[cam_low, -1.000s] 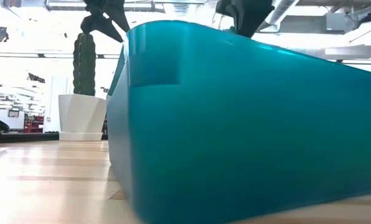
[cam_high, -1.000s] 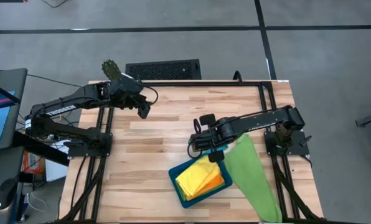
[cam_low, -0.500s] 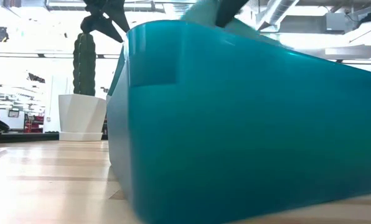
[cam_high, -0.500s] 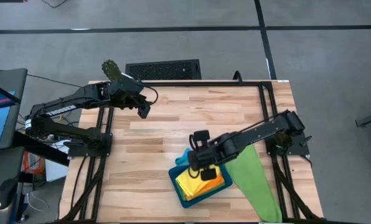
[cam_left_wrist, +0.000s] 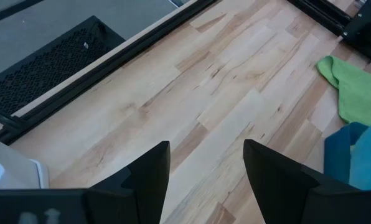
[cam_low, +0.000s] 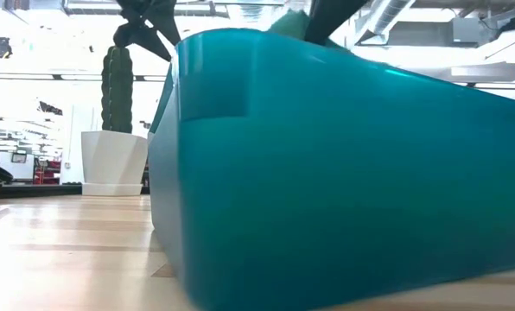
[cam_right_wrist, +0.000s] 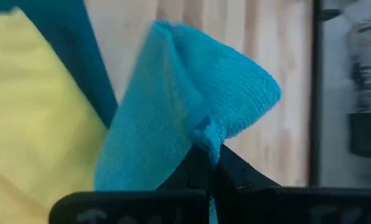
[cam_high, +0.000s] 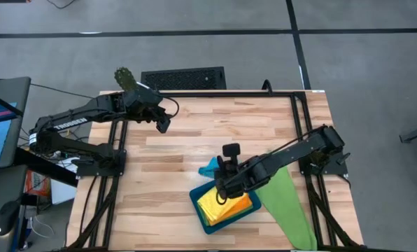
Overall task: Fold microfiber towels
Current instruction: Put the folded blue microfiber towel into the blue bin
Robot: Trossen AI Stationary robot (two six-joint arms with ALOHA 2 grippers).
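My right gripper [cam_high: 221, 183] reaches slanting down over the far right part of the dark teal tray [cam_high: 203, 218] and is shut on the sky-blue towel [cam_high: 210, 168]. The towel spreads out past the fingers [cam_right_wrist: 173, 118], beside the tray's far rim. In the tray lie a folded yellow towel [cam_high: 217, 203] and an orange one [cam_high: 245, 205]. A green towel [cam_high: 284, 199] lies on the table right of the tray and reaches the near edge. My left gripper [cam_high: 162, 123] hangs open above the far left of the table, holding nothing. My right gripper pinches a small bunched tuft of the sky-blue towel [cam_right_wrist: 207, 134] between its two shut fingertips. The fingers slant down from the table's right side. The cloth fans out loose beyond them; whether its far part rests on the table or on the tray rim, I cannot tell.
Bare wood [cam_high: 187, 140] stretches between the two arms and left of the tray. A black frame rail [cam_high: 229, 92] runs along the table's far edge. In the low view the tray's wall [cam_low: 344, 173] blocks nearly everything behind it.
My right gripper has swung toward the table's near left, over the tray's far right part, and has turned as it went, staying shut. The sky-blue towel has come with it and now shows spread out on the far left side of the tray.
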